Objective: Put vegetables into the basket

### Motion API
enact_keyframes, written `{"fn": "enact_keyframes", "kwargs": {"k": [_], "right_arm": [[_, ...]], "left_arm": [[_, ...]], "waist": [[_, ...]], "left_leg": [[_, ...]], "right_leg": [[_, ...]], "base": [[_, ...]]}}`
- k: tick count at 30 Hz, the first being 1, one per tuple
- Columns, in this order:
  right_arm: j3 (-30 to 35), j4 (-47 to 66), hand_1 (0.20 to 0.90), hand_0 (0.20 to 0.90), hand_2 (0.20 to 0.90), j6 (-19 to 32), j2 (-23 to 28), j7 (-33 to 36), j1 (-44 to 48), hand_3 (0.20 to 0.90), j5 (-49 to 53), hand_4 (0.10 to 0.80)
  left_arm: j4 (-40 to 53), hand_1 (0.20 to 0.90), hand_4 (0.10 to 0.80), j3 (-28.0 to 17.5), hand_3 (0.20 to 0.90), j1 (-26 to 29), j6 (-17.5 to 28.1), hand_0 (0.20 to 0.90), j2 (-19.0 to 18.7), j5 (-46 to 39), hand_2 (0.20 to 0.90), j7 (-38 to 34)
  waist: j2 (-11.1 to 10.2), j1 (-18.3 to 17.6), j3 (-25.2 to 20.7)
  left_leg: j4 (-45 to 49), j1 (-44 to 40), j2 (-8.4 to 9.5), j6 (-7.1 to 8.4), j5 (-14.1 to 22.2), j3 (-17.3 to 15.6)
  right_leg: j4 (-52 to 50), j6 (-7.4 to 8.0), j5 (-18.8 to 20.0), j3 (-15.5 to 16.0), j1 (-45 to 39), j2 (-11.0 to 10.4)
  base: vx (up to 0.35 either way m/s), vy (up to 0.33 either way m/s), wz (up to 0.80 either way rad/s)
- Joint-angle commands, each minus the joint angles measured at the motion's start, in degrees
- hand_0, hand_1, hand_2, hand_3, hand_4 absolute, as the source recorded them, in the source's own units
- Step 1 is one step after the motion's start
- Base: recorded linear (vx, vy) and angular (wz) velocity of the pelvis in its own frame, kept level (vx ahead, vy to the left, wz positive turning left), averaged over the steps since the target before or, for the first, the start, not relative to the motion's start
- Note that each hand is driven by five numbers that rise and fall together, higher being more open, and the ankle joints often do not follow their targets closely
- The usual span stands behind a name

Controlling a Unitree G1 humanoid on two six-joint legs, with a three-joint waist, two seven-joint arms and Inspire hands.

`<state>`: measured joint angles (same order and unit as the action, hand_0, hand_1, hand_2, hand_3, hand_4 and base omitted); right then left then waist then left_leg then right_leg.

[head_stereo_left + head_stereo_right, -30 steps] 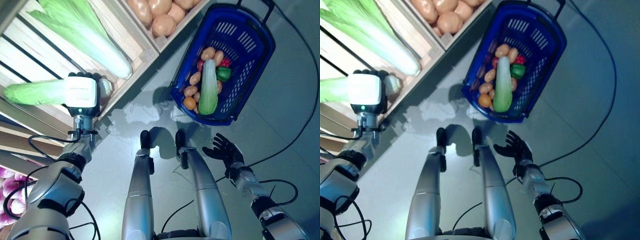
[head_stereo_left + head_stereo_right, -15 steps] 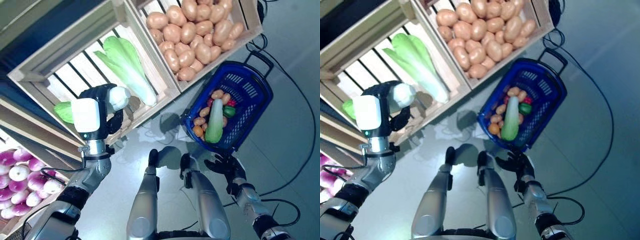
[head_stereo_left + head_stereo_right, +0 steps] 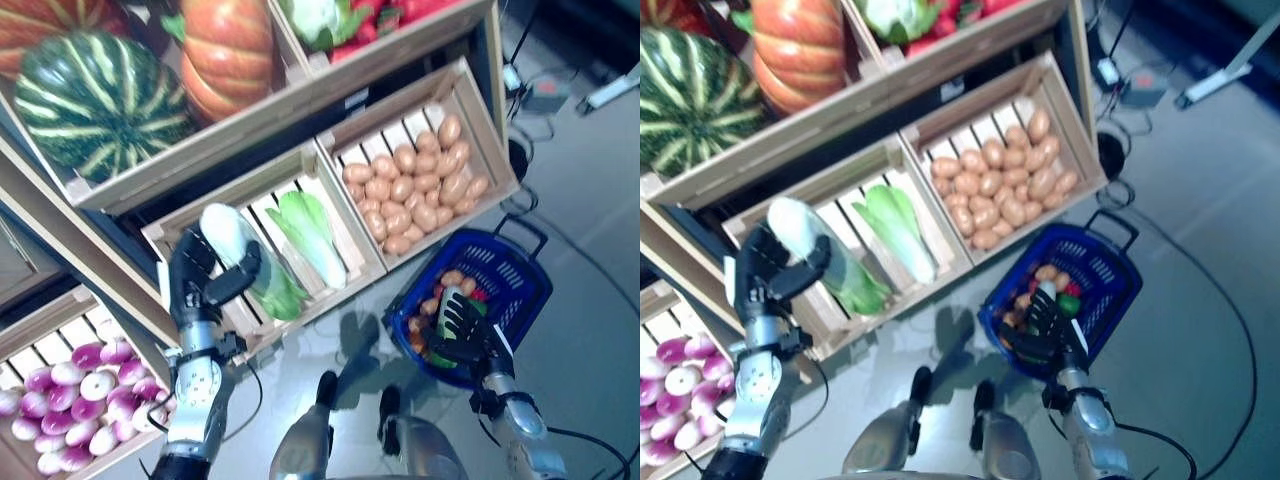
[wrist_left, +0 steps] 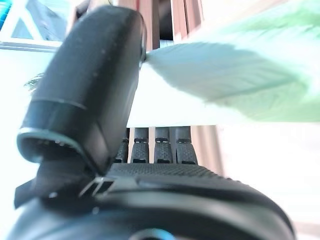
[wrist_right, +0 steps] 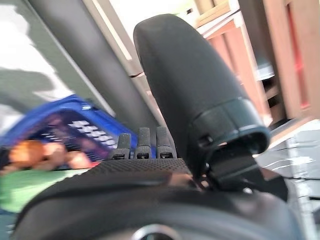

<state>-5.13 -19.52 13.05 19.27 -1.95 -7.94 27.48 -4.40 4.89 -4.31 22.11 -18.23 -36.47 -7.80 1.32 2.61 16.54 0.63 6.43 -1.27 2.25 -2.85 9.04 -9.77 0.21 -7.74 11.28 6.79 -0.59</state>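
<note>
Grey floor (image 3: pixel 590 300) by wooden veggie crates (image 3: pixel 330 215) | our left hand (image 3: pixel 200 285) is wrapped round a long cabbage (image 3: pixel 232 245) above its crate | our right hand (image 3: pixel 462 330) is spread flat over the blue basket (image 3: pixel 510 290), which has veggies inside | potatoes (image 3: pixel 415 185) lie in the next crate

Crates (image 3: pixel 470 90) are seen as pale unfinished slatted wood, matt. Basket (image 3: pixel 525 290) at 4 o'clock is glossy blue perforated plastic. Floor (image 3: pixel 1200 200) is smooth grey, slightly reflective. Left hand (image 4: pixel 90 90) has a matt black, finely textured cover.
</note>
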Motion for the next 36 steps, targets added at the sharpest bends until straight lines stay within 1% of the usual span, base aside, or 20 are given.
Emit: {"fn": "enact_keyframes", "kwargs": {"k": [1,2,3,4,5,7,8,9,11,14,16,20,21,24,26,31,34,36], "right_arm": [[0.4,9.6,0.900,0.900,0.900,3.9,1.1,-6.3,-0.3,0.900,0.1,0.800],[0.2,11.6,0.900,0.900,0.900,4.1,1.8,-7.3,-0.2,0.900,-0.8,0.800],[-0.4,15.4,0.900,0.900,0.900,2.4,3.1,-9.2,0.1,0.900,0.0,0.800],[-0.9,16.4,0.900,0.900,0.900,0.9,3.8,-12.0,0.4,0.900,1.1,0.800],[-0.9,16.6,0.900,0.900,0.900,0.0,4.0,-12.9,0.5,0.900,1.6,0.800],[-2.4,18.6,0.900,0.900,0.900,-7.5,7.2,-21.3,1.0,0.900,6.7,0.800],[-3.2,19.3,0.900,0.900,0.900,-8.2,8.9,-22.8,1.6,0.900,8.3,0.800],[-3.3,19.4,0.900,0.900,0.900,-8.4,9.1,-22.9,1.8,0.900,8.6,0.800],[-4.6,20.6,0.900,0.900,0.900,-10.7,11.0,-23.8,3.6,0.900,12.0,0.800],[-6.9,20.7,0.900,0.900,0.900,-12.7,12.0,-24.7,6.6,0.900,13.3,0.800],[-8.9,21.5,0.900,0.900,0.900,-15.9,12.3,-25.8,8.1,0.900,13.9,0.800],[-11.4,21.3,0.900,0.900,0.900,-19.3,12.9,-26.8,9.9,0.900,16.0,0.800],[-12.4,21.5,0.900,0.900,0.900,-21.7,12.9,-26.9,10.7,0.900,16.6,0.800],[-13.9,20.9,0.900,0.900,0.900,-25.5,13.5,-25.5,10.8,0.900,17.1,0.800],[-15.0,20.3,0.900,0.900,0.900,-27.4,13.4,-27.1,11.2,0.900,18.5,0.800],[-16.8,20.0,0.900,0.900,0.900,-31.0,13.3,-25.8,11.6,0.900,22.8,0.800],[-17.5,19.5,0.900,0.900,0.900,-36.3,12.9,-28.6,11.0,0.900,26.6,0.800],[-18.2,19.0,0.900,0.900,0.900,-37.0,12.5,-29.8,10.9,0.900,27.7,0.800]], "left_arm": [[5.0,0.300,0.400,0.2,0.300,2.8,0.2,0.300,-2.3,-10.7,0.300,11.7],[4.7,0.300,0.400,0.8,0.300,3.0,-1.4,0.300,-2.4,-11.6,0.300,12.7],[4.8,0.300,0.400,1.8,0.300,3.3,-3.2,0.300,-2.8,-10.7,0.300,12.5],[4.5,0.300,0.400,2.3,0.300,3.6,-4.3,0.300,-3.2,-9.7,0.300,13.2],[4.3,0.300,0.400,2.5,0.300,3.7,-4.7,0.300,-3.3,-9.8,0.300,13.5],[3.6,0.300,0.400,3.9,0.300,4.9,-7.0,0.300,-4.9,-8.3,0.300,15.7],[3.2,0.300,0.400,4.8,0.300,5.6,-8.3,0.300,-5.9,-8.2,0.300,16.2],[3.1,0.300,0.400,4.9,0.300,5.8,-8.4,0.300,-6.0,-8.1,0.300,16.4],[2.7,0.300,0.400,6.5,0.300,7.3,-9.8,0.300,-6.9,-7.7,0.300,17.1],[2.0,0.300,0.400,8.8,0.300,9.1,-10.8,0.300,-7.5,-7.6,0.300,17.9],[2.7,0.300,0.400,10.0,0.300,10.2,-11.9,0.300,-7.7,-8.0,0.300,18.0],[3.2,0.300,0.400,12.2,0.300,11.6,-12.3,0.300,-8.2,-7.6,0.300,18.1],[3.4,0.300,0.400,13.1,0.300,12.0,-12.7,0.300,-8.5,-7.3,0.300,17.9],[3.7,0.300,0.400,14.1,0.300,11.9,-12.6,0.300,-9.1,-7.7,0.300,18.5],[4.1,0.300,0.400,14.7,0.300,12.1,-12.8,0.300,-9.2,-8.8,0.300,18.2],[4.8,0.300,0.400,15.8,0.300,11.4,-12.0,0.300,-9.2,-10.6,0.300,19.1],[5.7,0.300,0.400,16.4,0.300,11.2,-11.3,0.300,-9.2,-10.9,0.300,19.6],[5.7,0.300,0.400,16.9,0.300,11.4,-11.1,0.300,-9.2,-11.4,0.300,19.8]], "waist": [[-2.9,-0.3,-6.1],[-3.0,-0.5,-6.6],[-3.1,-0.7,-7.4],[-3.2,-0.8,-7.9],[-3.2,-0.8,-8.0],[-3.6,-0.8,-9.0],[-3.8,-0.8,-9.3],[-3.8,-0.8,-9.3],[-4.1,-0.6,-9.6],[-4.3,-0.4,-10.5],[-4.4,-0.2,-11.4],[-4.5,0.0,-12.2],[-4.5,0.0,-12.5],[-4.6,0.0,-13.0],[-4.7,0.1,-13.2],[-4.8,0.3,-13.9],[-4.8,0.3,-14.3],[-4.8,0.3,-14.5]], "left_leg": [[-4.0,-0.2,2.87,-1.55,-2.5,-1.2],[-4.0,-0.7,2.75,-1.66,-2.3,-1.6],[-4.1,-1.4,2.57,-1.82,-2.0,-2.1],[-4.0,-1.7,2.51,-1.92,-1.8,-2.4],[-4.0,-1.8,2.49,-1.94,-1.7,-2.5],[-4.5,-3.0,2.38,-2.06,-1.5,-2.8],[-4.5,-3.5,2.37,-2.17,-1.3,-2.9],[-4.5,-3.6,2.37,-2.19,-1.3,-2.9],[-4.5,-4.2,2.26,-2.33,-1.2,-3.2],[-4.8,-5.3,2.22,-2.49,-0.9,-3.4],[-5.2,-5.8,2.16,-2.54,-0.8,-3.4],[-5.5,-6.3,2.04,-2.58,-0.7,-3.6],[-5.6,-6.5,2.04,-2.60,-0.6,-3.6],[-5.6,-6.8,1.96,-2.54,-0.5,-3.7],[-5.6,-6.9,1.98,-2.69,-0.3,-3.6],[-5.6,-7.1,1.90,-2.60,-0.3,-3.6],[-5.6,-7.1,1.80,-2.60,-0.2,-3.8],[-5.6,-7.0,1.82,-2.60,-0.2,-3.8]], "right_leg": [[9.8,2.01,9.6,-1.3,-4.2,-2.6],[10.0,2.11,9.8,-1.4,-4.4,-2.7],[10.2,2.26,9.9,-1.5,-4.8,-2.9],[10.3,2.35,9.9,-1.6,-5.1,-3.0],[10.3,2.38,9.9,-1.6,-5.1,-3.0],[10.8,2.65,10.1,-1.5,-6.1,-3.2],[10.9,2.78,10.1,-1.6,-6.4,-3.2],[10.9,2.80,10.2,-1.7,-6.5,-3.2],[10.8,2.97,10.2,-1.6,-7.0,-3.4],[11.6,3.14,10.7,-1.8,-7.9,-3.6],[12.3,3.33,11.0,-2.1,-8.4,-3.7],[12.6,3.41,11.0,-2.1,-8.9,-3.7],[12.8,3.51,11.1,-2.2,-9.0,-3.7],[13.0,3.65,11.1,-2.0,-9.3,-3.8],[13.2,3.76,11.1,-1.9,-9.5,-3.9],[13.6,4.01,11.4,-1.8,-9.8,-4.1],[13.9,4.12,11.5,-1.7,-9.9,-4.2],[14.0,4.13,11.5,-1.7,-9.9,-4.2]], "base": [[0.067,-0.004,0.04],[0.079,0.007,-0.04],[0.077,0.010,-0.07],[0.063,0.008,-0.07],[0.041,0.008,-0.07],[0.059,0.006,-0.14],[0.056,0.000,-0.12],[0.040,-0.004,-0.05],[0.054,-0.007,0.02],[0.083,0.003,-0.01],[0.068,0.017,-0.02],[0.045,0.009,-0.02],[0.048,0.001,-0.01],[0.017,0.000,0.00],[0.000,0.000,0.00],[0.000,0.000,0.00],[0.000,0.000,0.00],[0.000,0.000,0.00]]}}
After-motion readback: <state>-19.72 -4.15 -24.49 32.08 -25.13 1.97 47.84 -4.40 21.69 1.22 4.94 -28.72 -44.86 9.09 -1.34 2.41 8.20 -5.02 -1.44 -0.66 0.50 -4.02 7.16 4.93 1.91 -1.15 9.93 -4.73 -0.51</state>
